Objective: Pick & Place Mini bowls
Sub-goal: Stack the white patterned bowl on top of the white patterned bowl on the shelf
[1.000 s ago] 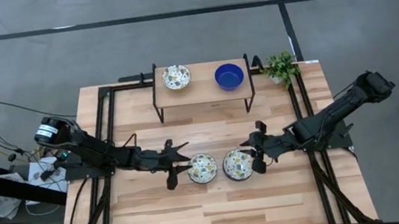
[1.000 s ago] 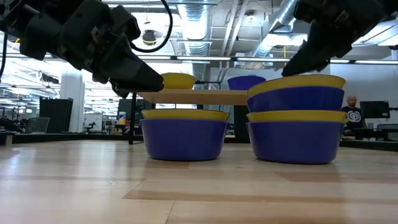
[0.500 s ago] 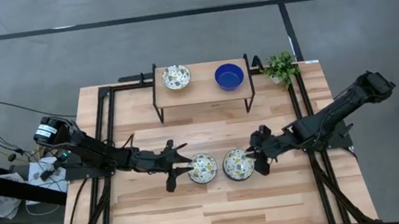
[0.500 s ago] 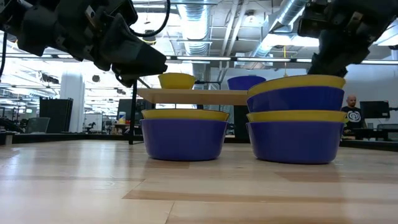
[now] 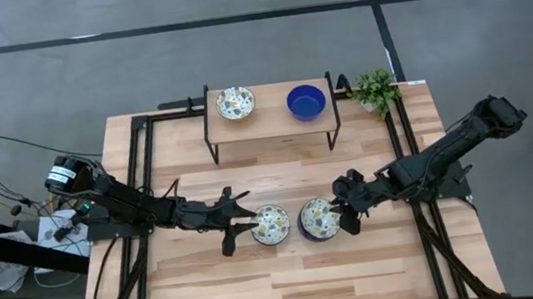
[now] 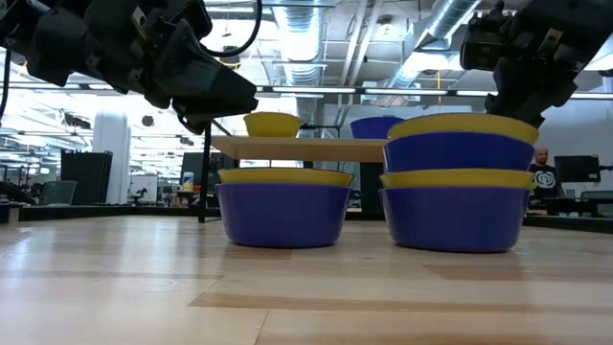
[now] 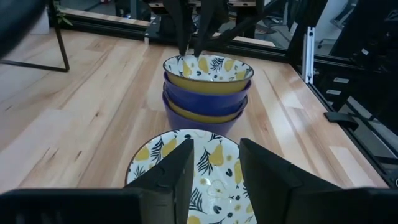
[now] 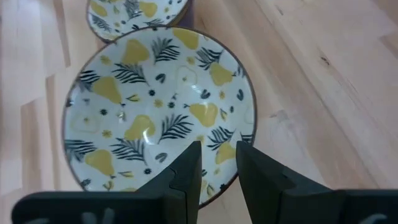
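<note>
Four mini bowls, blue ones and yellow-outside, pear-patterned ones by turns, stand stacked [image 5: 319, 219] [image 6: 458, 182] at mid-table. A patterned one nested in a blue one [image 5: 270, 225] [image 7: 186, 168] rests just left of the stack. My right gripper [image 5: 347, 216] [image 8: 217, 165] is open, tipped down over the top bowl's right rim. My left gripper [image 5: 251, 219] [image 6: 235, 101] hovers open above the nested pair's left edge and touches nothing. A patterned bowl [image 5: 235, 102] and a solid blue bowl [image 5: 306, 102] sit on the shelf [image 5: 269, 124]. My right gripper straddles the top bowl's rim [image 8: 231, 177] on the side toward the table's right, one finger [image 8: 186, 171] inside the bowl and one [image 8: 258, 171] outside. It comes slanting down from the right. The top two bowls rest on the lower two, slightly tilted and off-centre.
A small potted plant [image 5: 375, 88] stands at the far right corner. The shelf's black legs [image 5: 213, 150] stand behind the bowls. Bare wood lies toward the near edge [image 5: 292, 287]. A person [image 6: 544, 163] shows in the room beyond.
My right gripper has rolled, tipped further down and sunk onto the top bowl's right rim. The top two bowls have shifted a little toward the table's right and now sit slightly askew on the lower two. My left gripper has tipped its fingers up a little.
</note>
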Tool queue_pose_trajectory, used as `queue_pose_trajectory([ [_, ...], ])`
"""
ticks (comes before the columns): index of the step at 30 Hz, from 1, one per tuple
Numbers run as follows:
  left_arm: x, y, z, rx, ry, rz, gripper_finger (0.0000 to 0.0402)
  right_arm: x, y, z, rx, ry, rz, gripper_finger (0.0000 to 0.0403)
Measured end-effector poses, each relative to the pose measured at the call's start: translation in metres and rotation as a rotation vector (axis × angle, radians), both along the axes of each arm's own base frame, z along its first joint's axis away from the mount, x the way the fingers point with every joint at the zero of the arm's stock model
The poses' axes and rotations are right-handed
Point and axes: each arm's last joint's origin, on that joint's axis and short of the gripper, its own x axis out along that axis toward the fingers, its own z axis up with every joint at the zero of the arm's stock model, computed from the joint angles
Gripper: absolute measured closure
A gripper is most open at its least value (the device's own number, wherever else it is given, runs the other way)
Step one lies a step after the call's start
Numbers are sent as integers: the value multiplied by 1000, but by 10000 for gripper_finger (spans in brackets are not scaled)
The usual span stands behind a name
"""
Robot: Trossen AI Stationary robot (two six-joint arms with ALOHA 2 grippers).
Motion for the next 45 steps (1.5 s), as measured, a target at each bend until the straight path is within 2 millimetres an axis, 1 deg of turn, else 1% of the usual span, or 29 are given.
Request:
queue_pose_trajectory([
  [8,0,0,0,0,0,0,274,-1,-5,-2,-9,27,-21,310],
  [26,0,0,0,-1,0,0,274,0,-5,-2,-12,23,-24,310],
  [35,0,0,0,-1,0,0,274,7,-3,-15,-40,60,-41,313],
  [39,0,0,0,-1,0,0,274,7,-3,-14,-48,52,-28,334],
  [43,0,0,0,-1,-1,0,274,6,-4,-8,-45,18,-28,381],
  [45,0,0,0,-1,-1,0,274,4,-4,-4,-42,0,-31,394],
])
